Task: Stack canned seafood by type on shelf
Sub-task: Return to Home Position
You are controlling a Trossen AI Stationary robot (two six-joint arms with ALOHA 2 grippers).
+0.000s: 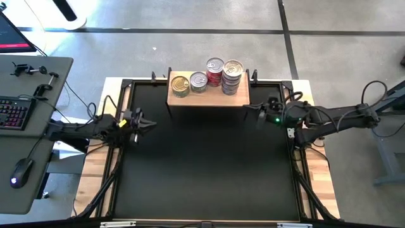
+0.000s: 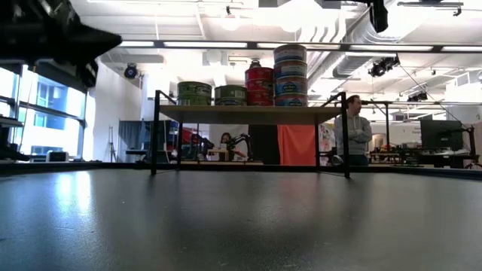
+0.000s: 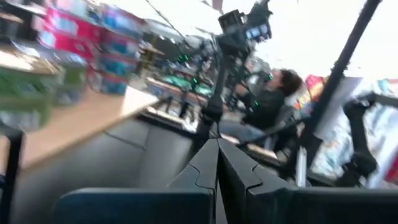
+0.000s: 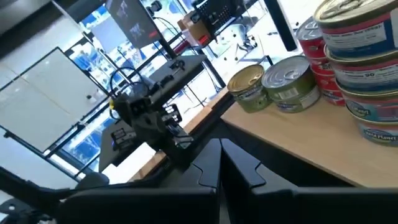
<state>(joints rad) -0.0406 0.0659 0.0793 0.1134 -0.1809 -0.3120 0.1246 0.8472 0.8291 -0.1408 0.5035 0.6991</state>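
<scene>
The shelf (image 1: 209, 96) stands at the mat's far edge on thin black legs. On it the canned seafood rests on its bottoms: a gold-lidded greenish tin (image 1: 180, 84), a silver-lidded greenish one (image 1: 199, 81), a red stack (image 1: 215, 68) and a taller bluish stack (image 1: 233, 73). The low view shows the same row (image 2: 259, 84). My left gripper (image 1: 149, 124) hovers shut over the mat's left side, well short of the shelf. My right gripper (image 1: 254, 113) hovers shut just off the shelf's right end. Both wrist views show shut fingers (image 3: 217, 163) (image 4: 219, 163) holding nothing.
A large black mat (image 1: 209, 171) covers the table inside a black frame. A desk with keyboard (image 1: 12, 114) and mouse stands left of the table. Beyond the table, people show in the room: one stands (image 2: 354, 128), another sits (image 3: 273, 93).
</scene>
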